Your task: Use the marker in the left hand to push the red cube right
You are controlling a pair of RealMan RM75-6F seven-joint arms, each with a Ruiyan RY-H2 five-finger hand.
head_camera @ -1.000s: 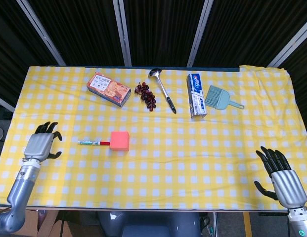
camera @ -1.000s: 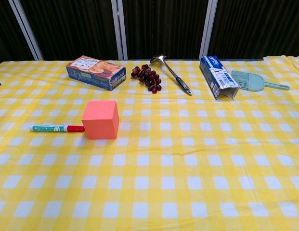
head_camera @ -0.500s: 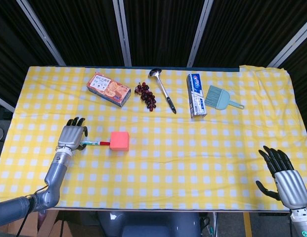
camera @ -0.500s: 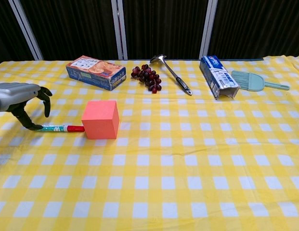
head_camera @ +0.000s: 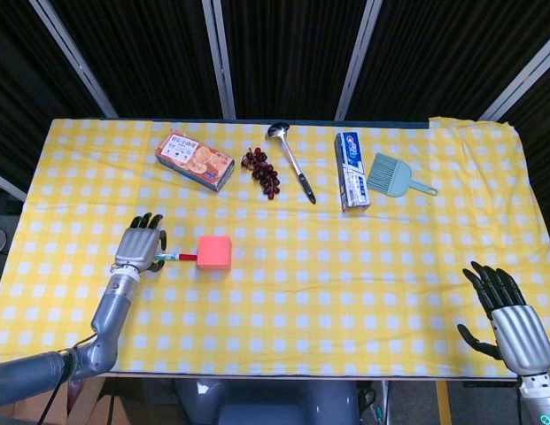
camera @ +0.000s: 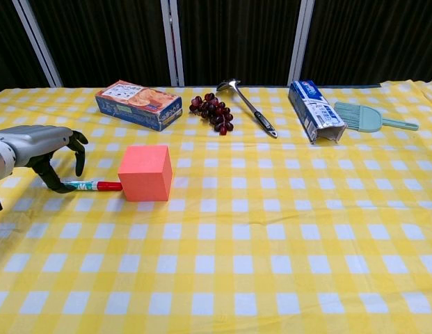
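The red cube (head_camera: 214, 252) (camera: 145, 172) sits on the yellow checked cloth, left of centre. A marker (head_camera: 174, 258) (camera: 94, 186) with a red cap lies flat just left of it, the cap touching the cube's left face. My left hand (head_camera: 140, 245) (camera: 42, 142) arches over the marker's left end, fingers curved down and apart, the thumb at the marker's tip on the cloth. The marker is still lying on the table. My right hand (head_camera: 509, 314) hovers above the near right edge, fingers spread and holding nothing; the chest view does not show it.
Along the far side lie a biscuit box (head_camera: 195, 160), a bunch of dark grapes (head_camera: 261, 170), a metal ladle (head_camera: 290, 159), a toothpaste box (head_camera: 351, 170) and a small blue-green brush (head_camera: 394, 175).
My left hand has travelled from the table's left edge to the marker and now covers its left end. Marker, cube and right hand have stayed put.
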